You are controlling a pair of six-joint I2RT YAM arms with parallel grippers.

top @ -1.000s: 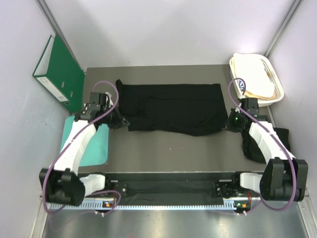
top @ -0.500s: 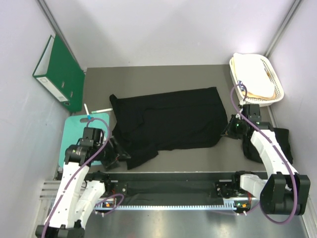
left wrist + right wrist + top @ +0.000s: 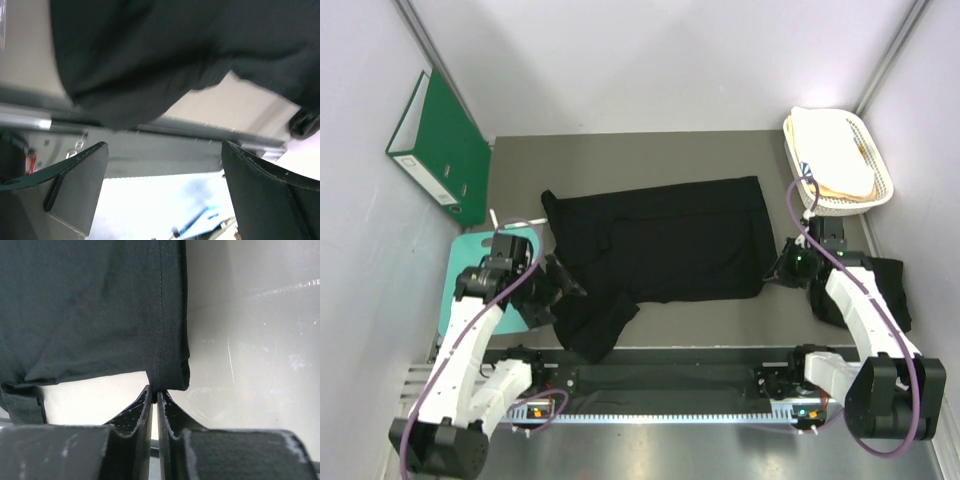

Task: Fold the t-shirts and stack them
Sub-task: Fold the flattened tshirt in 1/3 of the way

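A black t-shirt (image 3: 665, 240) lies spread across the middle of the table, and its left part trails down to the front edge (image 3: 597, 325). My left gripper (image 3: 563, 288) is just left of that trailing part, open, with nothing between its fingers. In the left wrist view the gripper (image 3: 165, 172) sits below the black cloth (image 3: 150, 55). My right gripper (image 3: 783, 268) is shut on the shirt's near right corner. The right wrist view shows the gripper (image 3: 156, 392) pinching the stitched hem (image 3: 162, 340). More black cloth (image 3: 888, 285) lies bunched at the table's right edge, under the right arm.
A white plastic basket (image 3: 873, 150) holding cream cloth (image 3: 835, 150) stands at the back right corner. A green binder (image 3: 440, 145) leans against the left wall. A teal mat (image 3: 470, 262) lies under the left arm. The arms' base rail (image 3: 660, 385) runs along the table's front edge.
My left gripper pulled the shirt's left side towards the front edge, then opened and let it go. The cloth dropped there. My right gripper kept its hold and shifted slightly nearer.
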